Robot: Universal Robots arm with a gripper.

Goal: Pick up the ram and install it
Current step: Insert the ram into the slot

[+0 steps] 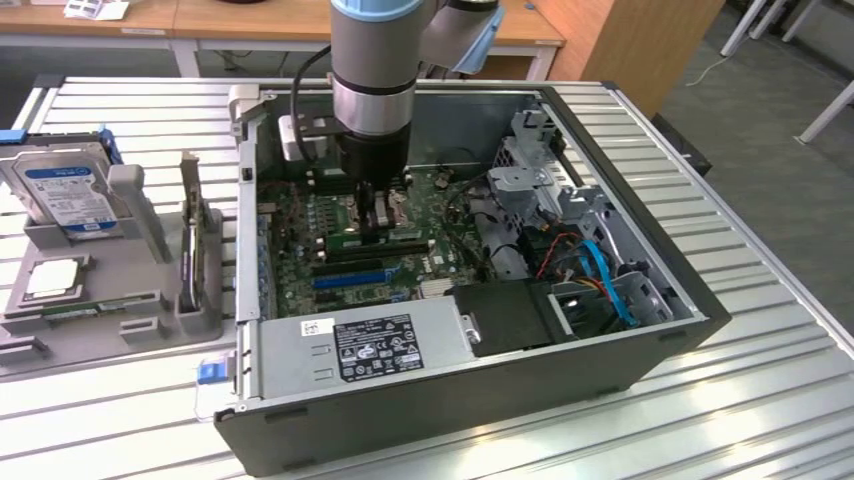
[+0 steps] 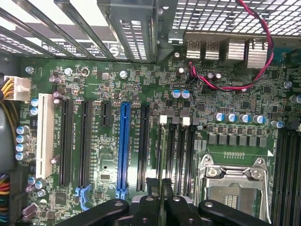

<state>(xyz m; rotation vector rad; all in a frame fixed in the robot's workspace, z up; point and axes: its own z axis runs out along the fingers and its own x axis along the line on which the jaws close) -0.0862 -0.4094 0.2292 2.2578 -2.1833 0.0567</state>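
The ram (image 2: 162, 155) shows edge-on in the wrist view as a thin green strip, standing upright over the black memory slots (image 2: 181, 150) beside the processor socket (image 2: 235, 183). My gripper (image 2: 162, 200) is shut on the ram, one black finger on each side of it. In the exterior view, my gripper (image 1: 380, 215) reaches down inside the open computer case (image 1: 534, 400). The ram's lower edge (image 1: 395, 238) is right at the motherboard's slots. I cannot tell whether it is seated in a slot or just above one.
A grey fixture (image 1: 80, 340) at the exterior view's left holds a hard drive (image 1: 67, 190), an upright expansion card (image 1: 191, 240) and a green strip (image 1: 80, 308). Inside the case are the power supply (image 1: 360, 345), drive cages and cables (image 1: 601, 270). A blue slot (image 2: 124, 146) lies nearby.
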